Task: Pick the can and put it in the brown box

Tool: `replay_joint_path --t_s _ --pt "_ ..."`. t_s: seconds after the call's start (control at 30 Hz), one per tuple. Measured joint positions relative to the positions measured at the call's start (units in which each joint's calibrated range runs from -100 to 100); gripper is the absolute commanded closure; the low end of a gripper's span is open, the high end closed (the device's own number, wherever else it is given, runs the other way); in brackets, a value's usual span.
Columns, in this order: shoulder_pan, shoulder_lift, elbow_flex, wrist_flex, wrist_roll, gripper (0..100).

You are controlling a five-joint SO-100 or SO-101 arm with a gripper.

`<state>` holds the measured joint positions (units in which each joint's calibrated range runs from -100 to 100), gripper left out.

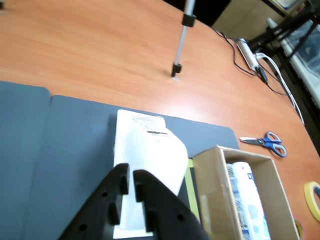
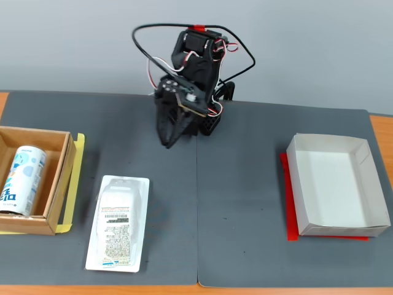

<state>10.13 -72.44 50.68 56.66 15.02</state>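
Fixed view looks down steeply from the front, facing the arm's base across the grey mat (image 2: 245,203), wide enough to take in both boxes. Wrist view rides low behind the gripper (image 1: 131,181), looking outward past the mat to the wooden table (image 1: 100,45). Both share the white packet (image 2: 118,222) and the brown box (image 2: 58,184).

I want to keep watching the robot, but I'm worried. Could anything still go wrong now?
Not much, I think. The can already lies inside the brown box, and the gripper hangs shut and empty above the mat. If the arm swings low, it might bump the white packet beside the box. The box sits near the mat's edge in the fixed view, so a nudge could shift it.
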Motion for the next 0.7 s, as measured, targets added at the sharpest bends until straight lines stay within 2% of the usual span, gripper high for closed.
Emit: replay_joint_path --t_s 0.1,0.33,0.7 --pt "-4.7 -6.3 6.5 0.0 -0.2 99" --pt "-9.8 -18.7 20.2 0.0 -5.2 99" --pt "-12.9 -26.5 34.5 0.0 -6.0 99"
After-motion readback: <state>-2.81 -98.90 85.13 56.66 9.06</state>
